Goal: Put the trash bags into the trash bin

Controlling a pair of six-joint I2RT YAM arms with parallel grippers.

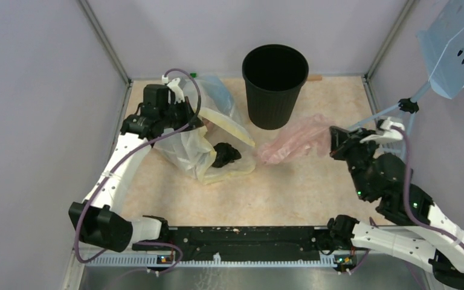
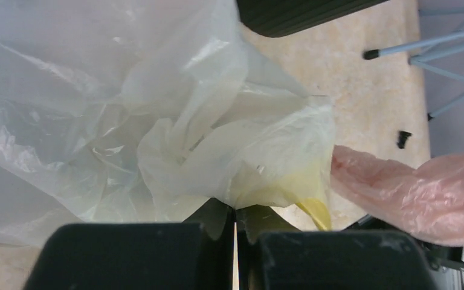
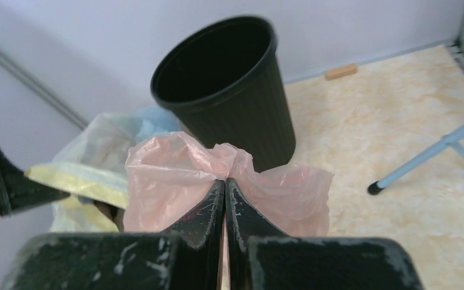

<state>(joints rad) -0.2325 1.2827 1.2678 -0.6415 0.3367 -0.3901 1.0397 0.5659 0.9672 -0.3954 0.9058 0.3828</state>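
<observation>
At table's right, right gripper clamped tight on pink trash bag; bag stretches left-right, just front-right of trash bin, free end pointing left. Left gripper pinched onto whitish-yellow bag, left of bin.

Crinkly film bag — ribbed plastic bin

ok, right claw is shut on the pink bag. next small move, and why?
Probably lift the right claw straight up first. It is shut on the pink bag, which sags low beside the bin, well under its rim. The bin stands upright with its mouth open, so the bag likely needs height before it swings over.
</observation>
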